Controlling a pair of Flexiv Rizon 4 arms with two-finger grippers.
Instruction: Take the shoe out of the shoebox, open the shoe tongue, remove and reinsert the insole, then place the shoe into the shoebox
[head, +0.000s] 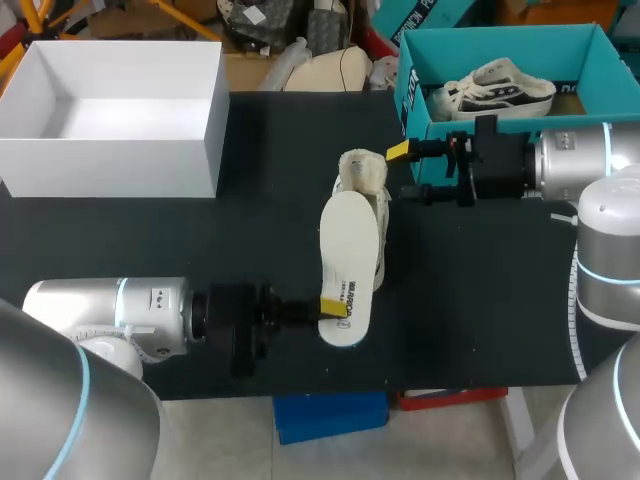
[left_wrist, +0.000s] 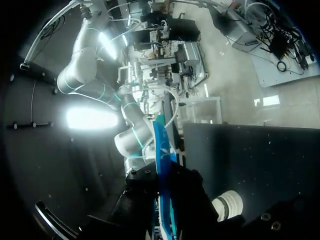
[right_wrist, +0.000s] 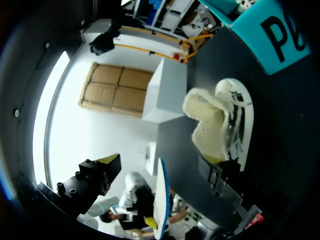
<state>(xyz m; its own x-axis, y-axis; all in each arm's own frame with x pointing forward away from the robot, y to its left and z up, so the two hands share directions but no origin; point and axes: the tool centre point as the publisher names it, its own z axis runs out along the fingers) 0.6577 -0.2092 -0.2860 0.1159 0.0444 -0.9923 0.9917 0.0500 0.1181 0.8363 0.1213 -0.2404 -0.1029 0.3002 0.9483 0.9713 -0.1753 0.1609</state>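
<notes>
A cream shoe (head: 362, 190) with fleece lining lies on the black table, its tongue (right_wrist: 207, 125) pulled open. The white insole (head: 345, 260) is out of the shoe and held above it. My left gripper (head: 333, 306) is shut on the insole's near end. In the left wrist view the insole (left_wrist: 161, 150) runs edge-on between the gripper (left_wrist: 162, 210) fingers, blue underside showing. My right gripper (head: 405, 171) stands open just right of the shoe's fleece collar, nothing between its fingers. In the right wrist view the shoe (right_wrist: 235, 125) lies ahead of the open gripper (right_wrist: 160, 170), with the insole (right_wrist: 161, 197) edge-on beyond.
A teal shoebox (head: 500, 45) at the back right holds a second white and black shoe (head: 495, 90). An open white box (head: 110, 150) stands at the back left. Bare black table (head: 150, 240) lies between the white box and the shoe.
</notes>
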